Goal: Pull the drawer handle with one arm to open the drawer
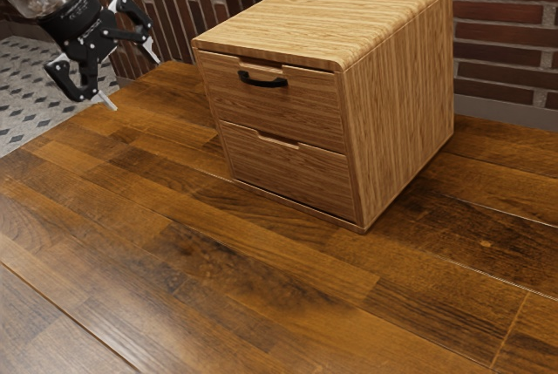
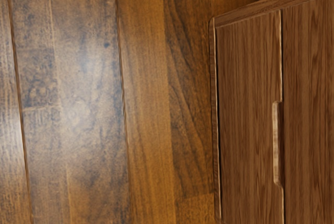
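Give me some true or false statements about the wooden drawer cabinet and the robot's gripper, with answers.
1. The black two-finger gripper is open and holds nothing. True.
2. The gripper touches the black curved handle. False: it hangs apart, toward the exterior view's left of the handle.
3. The light striped wooden cabinet has two drawers, one above the other. True.
4. The upper drawer is pulled far out. False: its front sits level with the lower drawer's front.

Wooden top drawer (image 1: 281, 111) sits shut, black handle (image 1: 262, 83) on its front.
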### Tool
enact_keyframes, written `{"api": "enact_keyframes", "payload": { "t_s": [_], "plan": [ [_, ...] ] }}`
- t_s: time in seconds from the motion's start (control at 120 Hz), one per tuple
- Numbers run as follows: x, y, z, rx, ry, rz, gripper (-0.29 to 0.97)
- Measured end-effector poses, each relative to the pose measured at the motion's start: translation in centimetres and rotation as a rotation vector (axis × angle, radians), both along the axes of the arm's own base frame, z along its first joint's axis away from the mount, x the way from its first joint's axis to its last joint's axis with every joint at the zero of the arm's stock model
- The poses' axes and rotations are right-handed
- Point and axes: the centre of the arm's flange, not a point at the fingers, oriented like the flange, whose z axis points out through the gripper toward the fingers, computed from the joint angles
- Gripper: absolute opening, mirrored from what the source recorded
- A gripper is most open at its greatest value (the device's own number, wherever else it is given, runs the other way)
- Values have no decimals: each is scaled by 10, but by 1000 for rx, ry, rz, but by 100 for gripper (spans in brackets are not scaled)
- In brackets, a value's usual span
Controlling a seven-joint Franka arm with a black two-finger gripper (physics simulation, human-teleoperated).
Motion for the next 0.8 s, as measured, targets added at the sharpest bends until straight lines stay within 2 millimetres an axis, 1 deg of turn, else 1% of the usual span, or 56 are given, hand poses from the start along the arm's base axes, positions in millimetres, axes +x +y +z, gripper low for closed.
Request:
{"api": "enact_keyframes", "payload": {
  "t_s": [0.058,0.125,0.217,0.383,0.467,0.592,0.65,0.717,0.8],
  "plan": [
    [19,6,-15,2,-11,19,68],
    [36,11,-23,-2,-60,32,67],
    [49,12,-24,-20,-133,39,66],
    [73,15,-45,-32,-169,46,62],
    [82,6,-50,-32,-183,31,57],
    [93,-25,-49,-28,-212,-22,53],
    [98,-34,-51,-24,-220,-39,52],
    [100,-35,-52,-19,-229,-43,51],
    [100,-27,-53,-9,-236,-31,50]
  ]
}}
